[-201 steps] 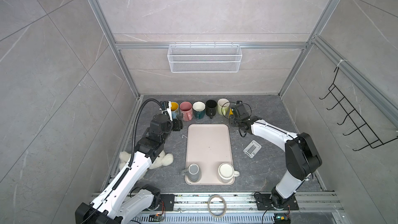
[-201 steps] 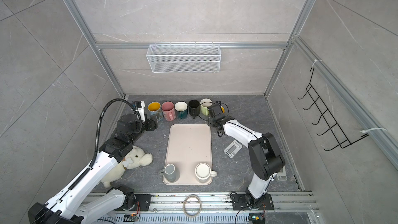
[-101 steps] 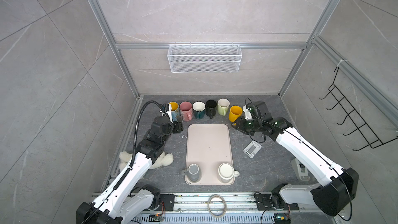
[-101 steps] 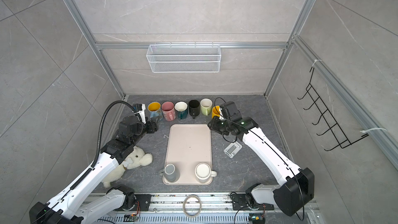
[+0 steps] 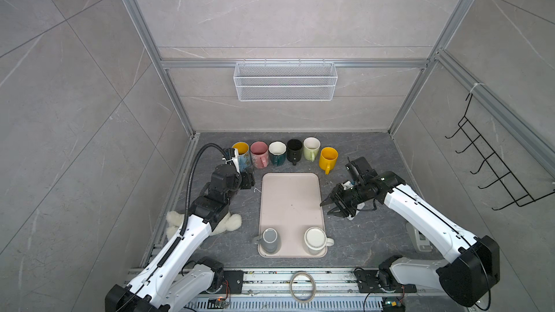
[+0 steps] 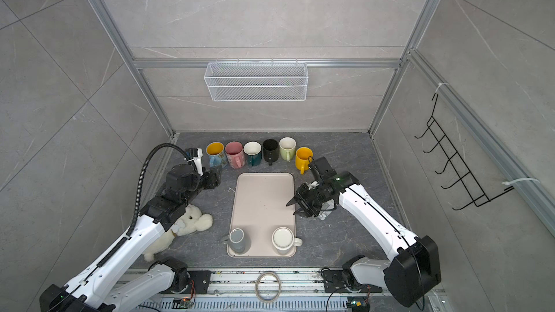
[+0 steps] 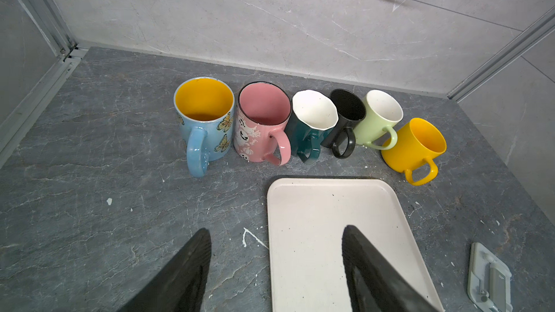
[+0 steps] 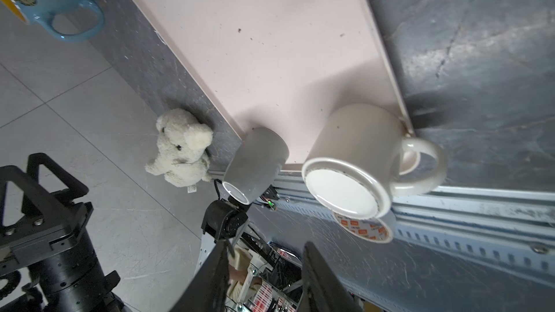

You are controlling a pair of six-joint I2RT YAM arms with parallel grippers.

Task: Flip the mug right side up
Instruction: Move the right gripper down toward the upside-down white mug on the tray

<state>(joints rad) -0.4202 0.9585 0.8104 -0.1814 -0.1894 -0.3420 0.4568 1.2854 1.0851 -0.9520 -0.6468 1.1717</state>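
Six glossy ceramic mugs (image 5: 277, 153) stand mouth-up in a row at the far side of the dark marbled desk (image 5: 360, 151), from the blue butterfly-printed mug (image 5: 241, 153) on the left to the plain yellow mug (image 5: 328, 157) on the right; that part looks done. Two are left, both base-up at the near end of the smooth pale pink rounded-corner tray (image 5: 289, 193): a small grey cylindrical mug (image 5: 269, 240) on the left and a wider cream glazed mug (image 5: 315, 240), with a ringed foot and looped handle, on the right. The right tool (image 5: 325, 209) hangs over the tray's right edge, jaws partly apart and empty, probably bound for the cream one. The left tool (image 7: 275, 229) gapes wide, empty, by the tray's far-left corner.
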